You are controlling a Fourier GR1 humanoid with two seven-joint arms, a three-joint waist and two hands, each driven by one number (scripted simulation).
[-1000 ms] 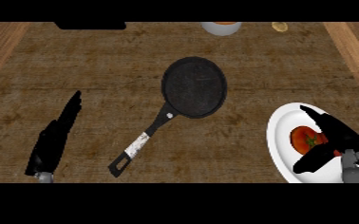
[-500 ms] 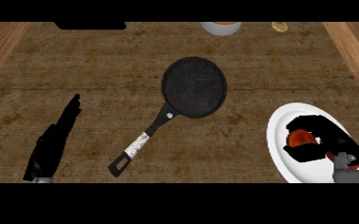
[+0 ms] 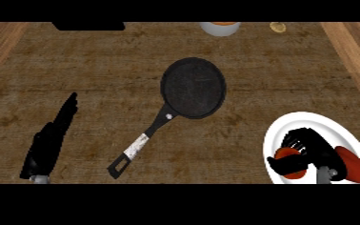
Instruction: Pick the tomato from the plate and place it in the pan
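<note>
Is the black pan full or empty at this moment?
Empty. The pan shows only its bare dark inside; the tomato is over the white plate, with the right hand and its fingers curled around it.

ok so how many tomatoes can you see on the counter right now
2. The tomatoes are on the white plate at the lower right, with the right hand curled round one and covering part of it. Red on both sides of the hand looks like two separate tomatoes. None is in the pan.

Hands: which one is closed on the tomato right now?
The right hand, fingers curled round the tomato over the white plate. The left hand lies open, straight, far from it.
</note>
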